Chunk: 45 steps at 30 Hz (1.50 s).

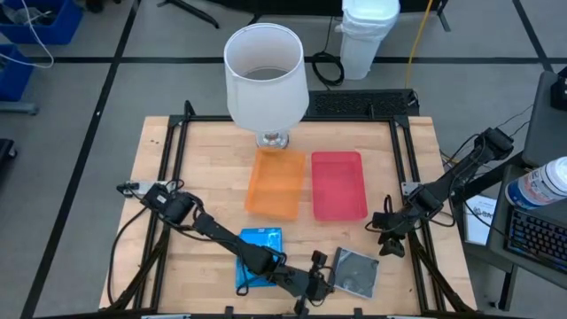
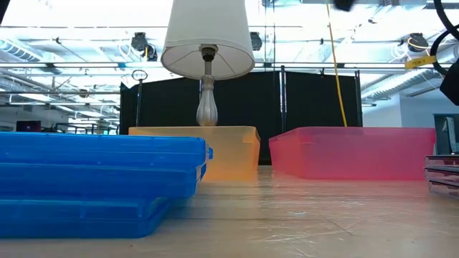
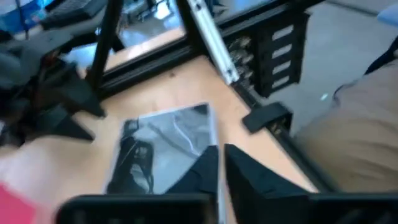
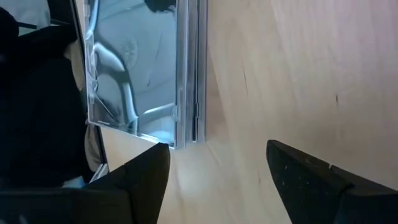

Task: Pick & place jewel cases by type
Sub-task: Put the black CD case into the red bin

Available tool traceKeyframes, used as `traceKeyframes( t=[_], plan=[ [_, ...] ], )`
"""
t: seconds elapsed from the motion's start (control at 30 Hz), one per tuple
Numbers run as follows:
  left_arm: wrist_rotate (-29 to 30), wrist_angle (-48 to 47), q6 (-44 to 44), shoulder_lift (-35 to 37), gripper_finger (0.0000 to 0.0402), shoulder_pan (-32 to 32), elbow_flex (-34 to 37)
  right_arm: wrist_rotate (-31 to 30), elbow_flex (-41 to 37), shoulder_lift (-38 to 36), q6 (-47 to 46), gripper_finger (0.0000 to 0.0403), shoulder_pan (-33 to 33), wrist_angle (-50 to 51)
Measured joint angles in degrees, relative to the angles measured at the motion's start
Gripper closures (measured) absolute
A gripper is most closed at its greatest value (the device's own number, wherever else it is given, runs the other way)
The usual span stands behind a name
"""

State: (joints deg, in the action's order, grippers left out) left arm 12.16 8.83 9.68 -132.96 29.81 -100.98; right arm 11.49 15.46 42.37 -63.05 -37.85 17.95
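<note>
At the desk's near edge, blue jewel cases (image 1: 259, 255) and clear jewel cases (image 1: 357, 270) lie unsorted; both trays look empty. The left gripper (image 1: 316, 282), nearly pressed together, approaches the clear ones; the right gripper (image 4: 217, 171) hovers spread.

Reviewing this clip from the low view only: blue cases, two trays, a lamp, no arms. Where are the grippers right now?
Observer: From above, the left gripper sits between the blue jewel cases and the clear jewel case.
Operator: And the right one?
Observer: The right gripper is off the red tray's corner, just beyond that clear case; its wrist view shows it open over bare wood.
Operator: Anything in the trays?
Observer: The red one and the orange tray both look empty from above.
</note>
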Motion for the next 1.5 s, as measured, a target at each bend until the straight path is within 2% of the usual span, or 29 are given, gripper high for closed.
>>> traceKeyframes(
  t=[0.13,0.33,0.47,0.73,0.9,1.17,1.33,1.5],
  plan=[
    [-0.4,-2.4,-1.4,-4.5,0.039,0.4,-6.9,-1.3,0.0,0.1,1.0,0.0144,0.0,-0.1],
    [-2.2,-18.7,-3.9,-13.0,0.0392,-0.2,-21.2,-1.2,0.0,-0.1,1.5,0.0144,0.0,-0.7],
    [-3.2,-24.4,-4.8,-15.3,0.0393,-0.2,-27.5,-1.0,0.0,-0.3,2.2,0.0144,0.0,-2.0],
    [-3.1,-30.1,-7.3,-15.2,0.0389,-0.7,-27.9,-0.9,0.0,-0.3,3.3,0.0145,0.0,-4.4],
    [1.6,-31.1,-8.3,-15.3,0.0394,-0.4,-26.8,-1.0,0.0,-0.3,3.4,0.0145,0.0,-4.4],
    [1.0,-30.9,-8.4,-15.1,0.0397,-0.3,-27.2,-3.9,0.0,-0.3,4.4,0.0144,0.0,-4.4],
    [-0.1,-32.2,-9.1,-15.2,0.0385,-0.4,-27.2,-4.0,0.0,-0.3,4.3,0.0144,0.0,-4.4],
    [0.1,-32.7,-9.8,-15.2,0.0397,-1.0,-27.2,-4.0,0.0,-0.3,4.0,0.0144,0.0,-4.4]
  ],
)
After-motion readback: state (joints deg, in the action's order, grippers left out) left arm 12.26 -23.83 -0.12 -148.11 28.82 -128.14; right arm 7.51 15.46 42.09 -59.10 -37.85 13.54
